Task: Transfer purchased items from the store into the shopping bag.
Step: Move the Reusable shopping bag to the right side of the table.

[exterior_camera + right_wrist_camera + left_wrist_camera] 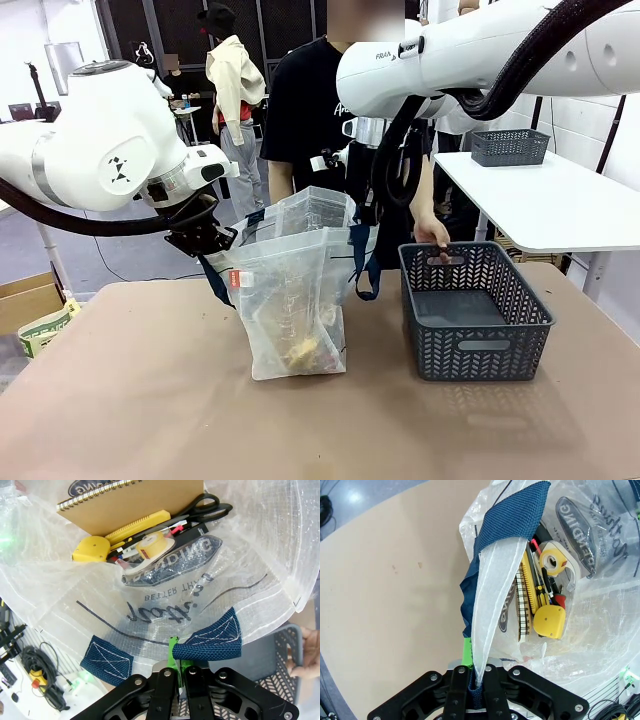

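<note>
At the brown table [150, 400], I hold the shopping bag [290, 300] upright and open between my two arms, its base resting on the tabletop. Just beside it, on my right, stands the grey slotted basket [480, 350], with a person's hand [432, 235] gripping its far rim. My left gripper [476, 672] is clamped tight on one navy strap [510, 515] and the clear plastic edge of the bag. My right gripper [178, 665] is pinched shut on the other strap [212, 637] at the opposite side. The purchased items lie together at the bottom of the bag: a spiral notebook [135, 505], black scissors [207, 505], a yellow utility knife [137, 525], a tape dispenser [150, 545] and a yellow tape measure [90, 549].
</note>
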Tool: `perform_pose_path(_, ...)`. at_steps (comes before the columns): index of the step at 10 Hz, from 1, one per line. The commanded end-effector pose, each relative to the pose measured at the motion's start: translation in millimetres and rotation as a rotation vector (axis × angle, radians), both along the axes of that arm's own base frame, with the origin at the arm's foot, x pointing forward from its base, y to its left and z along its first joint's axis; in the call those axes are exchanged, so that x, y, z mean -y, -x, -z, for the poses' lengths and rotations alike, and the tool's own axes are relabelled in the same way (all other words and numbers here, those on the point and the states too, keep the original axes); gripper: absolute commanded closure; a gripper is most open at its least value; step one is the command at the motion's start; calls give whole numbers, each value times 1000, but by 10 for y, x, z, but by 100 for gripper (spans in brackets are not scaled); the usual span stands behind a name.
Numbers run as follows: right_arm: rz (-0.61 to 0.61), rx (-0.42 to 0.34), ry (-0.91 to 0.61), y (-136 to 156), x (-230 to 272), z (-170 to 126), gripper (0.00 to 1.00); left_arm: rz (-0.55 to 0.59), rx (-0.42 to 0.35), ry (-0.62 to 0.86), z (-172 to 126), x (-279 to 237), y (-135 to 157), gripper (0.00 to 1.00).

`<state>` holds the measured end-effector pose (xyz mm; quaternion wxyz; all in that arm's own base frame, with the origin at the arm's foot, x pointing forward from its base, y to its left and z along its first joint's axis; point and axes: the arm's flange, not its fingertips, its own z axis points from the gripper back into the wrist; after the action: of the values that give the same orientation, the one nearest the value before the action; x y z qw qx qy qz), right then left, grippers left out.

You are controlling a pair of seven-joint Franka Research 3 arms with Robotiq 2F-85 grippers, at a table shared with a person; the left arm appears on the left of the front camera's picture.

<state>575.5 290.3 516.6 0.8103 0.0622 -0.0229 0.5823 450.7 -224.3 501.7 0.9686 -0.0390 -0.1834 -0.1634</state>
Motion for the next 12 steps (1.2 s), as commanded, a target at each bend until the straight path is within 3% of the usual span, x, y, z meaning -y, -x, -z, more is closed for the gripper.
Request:
perform_pose_path(1, 1, 3, -1, -4, 1, 0, 100, -1, 1, 0, -5, -3, 0, 100)
perform_pose_path(12, 1, 3, -1, -4, 1, 0, 100, -1, 1, 0, -5, -3, 0, 100)
